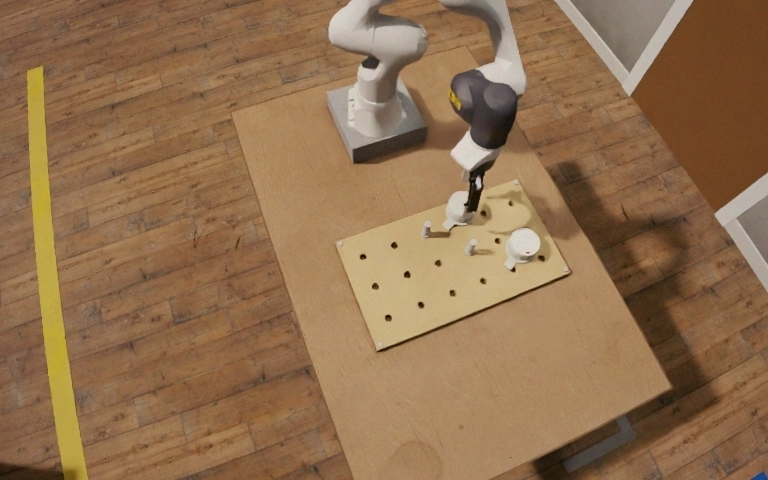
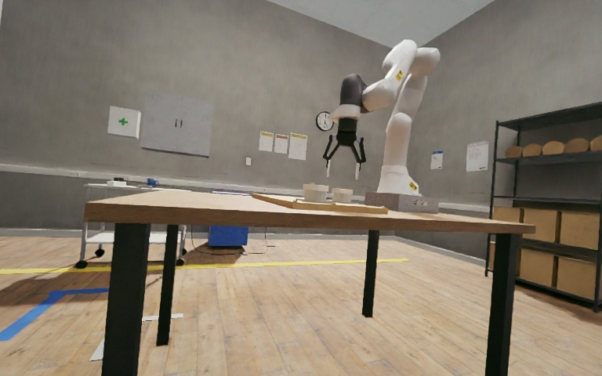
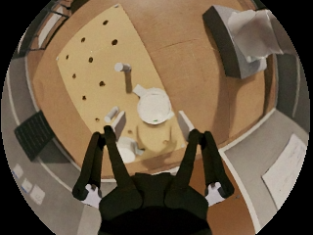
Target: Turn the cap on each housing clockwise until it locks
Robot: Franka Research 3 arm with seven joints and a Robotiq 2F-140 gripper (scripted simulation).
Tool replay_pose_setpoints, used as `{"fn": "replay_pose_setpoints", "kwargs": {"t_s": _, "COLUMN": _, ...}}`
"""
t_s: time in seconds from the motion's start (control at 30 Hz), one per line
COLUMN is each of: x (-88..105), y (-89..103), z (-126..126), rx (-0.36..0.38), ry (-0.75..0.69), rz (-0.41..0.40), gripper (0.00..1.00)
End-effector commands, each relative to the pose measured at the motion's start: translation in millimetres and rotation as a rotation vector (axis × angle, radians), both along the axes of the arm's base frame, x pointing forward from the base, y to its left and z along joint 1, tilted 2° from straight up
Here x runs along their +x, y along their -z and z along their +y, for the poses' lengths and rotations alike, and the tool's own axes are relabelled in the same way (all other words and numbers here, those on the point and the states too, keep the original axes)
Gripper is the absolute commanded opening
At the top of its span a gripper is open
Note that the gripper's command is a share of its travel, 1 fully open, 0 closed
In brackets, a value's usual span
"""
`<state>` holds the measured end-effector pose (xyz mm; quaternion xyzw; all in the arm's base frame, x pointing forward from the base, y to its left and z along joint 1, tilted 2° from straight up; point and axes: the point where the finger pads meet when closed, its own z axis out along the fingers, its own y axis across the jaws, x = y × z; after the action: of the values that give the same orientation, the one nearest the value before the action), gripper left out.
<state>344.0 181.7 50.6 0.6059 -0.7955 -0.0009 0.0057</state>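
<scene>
A smaller white housing with a round white cap (image 1: 457,204) (image 2: 342,190) (image 3: 155,104) stands upright on the yellow pegboard (image 1: 404,325) (image 3: 88,73), on the robot's side. A small green mark shows near the cap's rim in the wrist view. A larger white housing with a cap (image 1: 522,243) (image 2: 315,188) (image 3: 127,149) stands upright toward the board's far right in the top view, with a small red mark on its cap. My gripper (image 1: 472,207) (image 2: 342,170) (image 3: 152,117) is open and empty, above the smaller housing and clear of its cap. Whether either cap is locked I cannot tell.
Two grey pegs, one nearer the base (image 1: 426,229) (image 3: 122,67) and one farther out (image 1: 470,247) (image 3: 111,114), stand upright beside the housings. Each housing has a side tab near its foot. The robot's grey base block (image 1: 390,141) (image 3: 225,44) is behind the board.
</scene>
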Motion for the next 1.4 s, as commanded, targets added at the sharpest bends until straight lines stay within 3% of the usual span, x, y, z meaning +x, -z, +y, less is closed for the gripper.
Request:
{"fn": "replay_pose_setpoints", "kwargs": {"t_s": 0.0, "x": -6.6, "y": -4.9, "z": 0, "rx": 0.006, "ry": -0.043, "rz": 0.019, "gripper": 0.78}}
{"fn": "replay_pose_setpoints", "kwargs": {"t_s": 0.37, "x": -6.2, "y": -17.8, "z": 0, "rx": 0.006, "ry": -0.043, "rz": 0.019, "gripper": 0.78}}
{"fn": "replay_pose_setpoints", "kwargs": {"t_s": 0.8, "x": -4.1, "y": -20.4, "z": 0, "rx": 0.005, "ry": -0.039, "rz": 0.020, "gripper": 0.78}}
{"fn": "replay_pose_setpoints", "kwargs": {"t_s": 0.9, "x": 17.1, "y": -23.7, "z": 7, "rx": -0.007, "ry": 0.005, "rz": 0.022, "gripper": 0.78}}
{"fn": "replay_pose_setpoints", "kwargs": {"t_s": 1.0, "x": 60.4, "y": -28.7, "z": 29, "rx": -0.022, "ry": 0.088, "rz": 0.022, "gripper": 0.78}}
{"fn": "replay_pose_setpoints", "kwargs": {"t_s": 1.1, "x": 106.0, "y": -28.5, "z": 71, "rx": -0.023, "ry": 0.164, "rz": 0.019, "gripper": 0.78}}
{"fn": "replay_pose_setpoints", "kwargs": {"t_s": 1.17, "x": 106.0, "y": -28.5, "z": 71, "rx": -0.023, "ry": 0.164, "rz": 0.019, "gripper": 0.78}}
{"fn": "replay_pose_setpoints", "kwargs": {"t_s": 1.27, "x": 134.9, "y": -21.6, "z": 116, "rx": -0.010, "ry": 0.204, "rz": 0.017, "gripper": 0.78}}
{"fn": "replay_pose_setpoints", "kwargs": {"t_s": 1.37, "x": 145.1, "y": -16.1, "z": 139, "rx": 0.012, "ry": 0.201, "rz": 0.015, "gripper": 0.78}}
